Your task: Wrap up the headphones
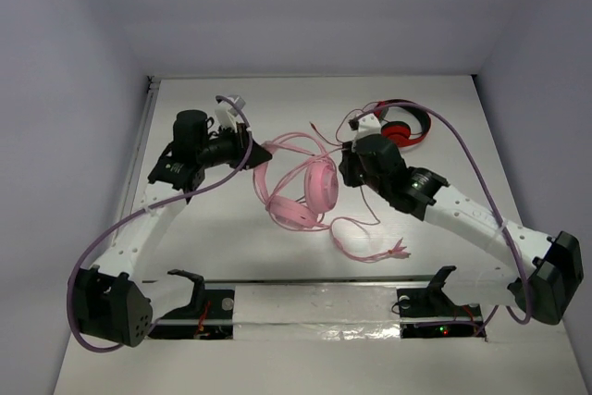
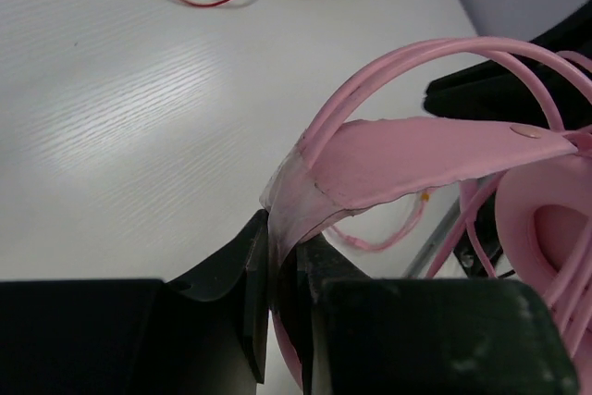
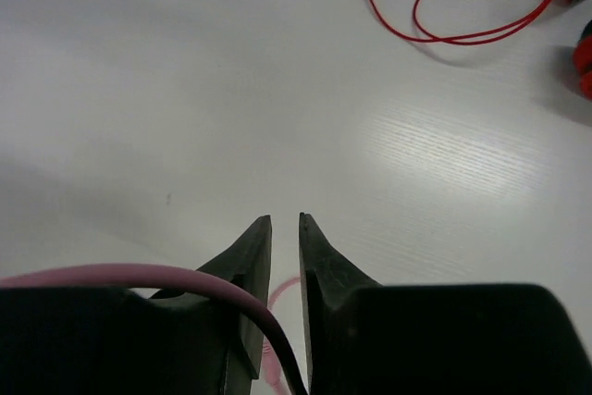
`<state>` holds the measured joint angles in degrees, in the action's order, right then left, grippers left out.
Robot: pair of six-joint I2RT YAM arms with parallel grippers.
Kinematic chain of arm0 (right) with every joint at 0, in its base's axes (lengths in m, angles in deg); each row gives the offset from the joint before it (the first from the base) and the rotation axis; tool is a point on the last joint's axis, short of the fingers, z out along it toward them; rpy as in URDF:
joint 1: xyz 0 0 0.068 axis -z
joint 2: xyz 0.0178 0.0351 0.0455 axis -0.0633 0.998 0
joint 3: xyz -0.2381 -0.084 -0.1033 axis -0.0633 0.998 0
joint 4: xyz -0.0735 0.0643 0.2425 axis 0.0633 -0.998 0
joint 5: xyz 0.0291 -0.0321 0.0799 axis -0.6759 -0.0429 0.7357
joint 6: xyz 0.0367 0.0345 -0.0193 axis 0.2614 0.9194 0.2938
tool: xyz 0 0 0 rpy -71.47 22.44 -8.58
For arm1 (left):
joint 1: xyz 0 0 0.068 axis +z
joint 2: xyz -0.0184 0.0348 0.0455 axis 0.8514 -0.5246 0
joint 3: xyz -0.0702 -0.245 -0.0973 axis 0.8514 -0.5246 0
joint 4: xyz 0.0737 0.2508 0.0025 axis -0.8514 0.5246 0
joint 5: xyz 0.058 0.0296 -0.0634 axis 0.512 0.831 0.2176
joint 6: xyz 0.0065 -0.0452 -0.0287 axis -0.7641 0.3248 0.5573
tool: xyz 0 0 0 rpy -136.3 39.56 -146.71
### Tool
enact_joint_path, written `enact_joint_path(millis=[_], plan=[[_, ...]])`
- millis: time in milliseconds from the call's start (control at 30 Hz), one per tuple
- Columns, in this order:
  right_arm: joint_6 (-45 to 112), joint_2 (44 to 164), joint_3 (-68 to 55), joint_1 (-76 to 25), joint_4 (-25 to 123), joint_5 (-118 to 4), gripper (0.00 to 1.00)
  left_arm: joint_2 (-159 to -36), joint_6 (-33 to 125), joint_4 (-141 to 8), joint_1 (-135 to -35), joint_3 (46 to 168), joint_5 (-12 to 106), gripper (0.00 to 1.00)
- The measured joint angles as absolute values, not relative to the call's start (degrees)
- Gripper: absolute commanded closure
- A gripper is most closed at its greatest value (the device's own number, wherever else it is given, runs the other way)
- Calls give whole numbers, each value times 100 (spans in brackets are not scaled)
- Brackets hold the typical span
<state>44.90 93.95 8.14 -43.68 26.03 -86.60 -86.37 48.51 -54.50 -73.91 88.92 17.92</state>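
Two-arm rig at the wrapping of the headphones [image 1: 301, 193], seen from above and from both wrists.

The headphones hang in the air over mid-table [image 1: 203, 247], between the two grippers, earcups toward the near edge. The headband [image 2: 435, 156] is pinched at its far end by the left gripper [image 2: 284, 233], whose jaws are closed flat on the strap. This hold is judged to anchor the set and hold it off the table, so that the cable [image 1: 337, 233] can be led around it.

The right gripper [image 3: 285, 219] is held just beside the far earcup, well above bare table. Its jaws stand narrowly apart, with nothing between the tips. A pink strand is draped over its left finger and is probably the cable; whether it is caught lower in the gap cannot be told.

Part of the cable is left in a loose loop on the table near the right arm, but several turns already go around the headphones, so the wrap is judged well under way.

The red headphones [image 1: 404, 129] and red cable [image 3: 453, 41] lie at the far right, apart from the work.

Count:
- Arms: two
- Grippers: two
- Headphones: two (one pink, one red)
- Cables: two
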Motion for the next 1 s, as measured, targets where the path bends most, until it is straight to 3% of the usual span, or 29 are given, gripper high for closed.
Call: enact_joint_path(millis=[233, 500, 733, 1000], plan=[[4752, 8989, 1682, -3502, 3952, -6874, 76, -8622, 5629, -6359, -7155, 8941, 549, 100], [4988, 9085, 2054, -3452, 5436, -5478, 74, -8619, 6940, -7694, -6819, 8965, -179, 100], [5327, 9655, 2642, -3452, 6564, -4942, 66, -8661, 8689, -9307, -6204, 8965, -400, 100], [5624, 10501, 2959, -3430, 7502, -4704, 65, -8921, 10118, -10477, -5868, 9220, -439, 100]])
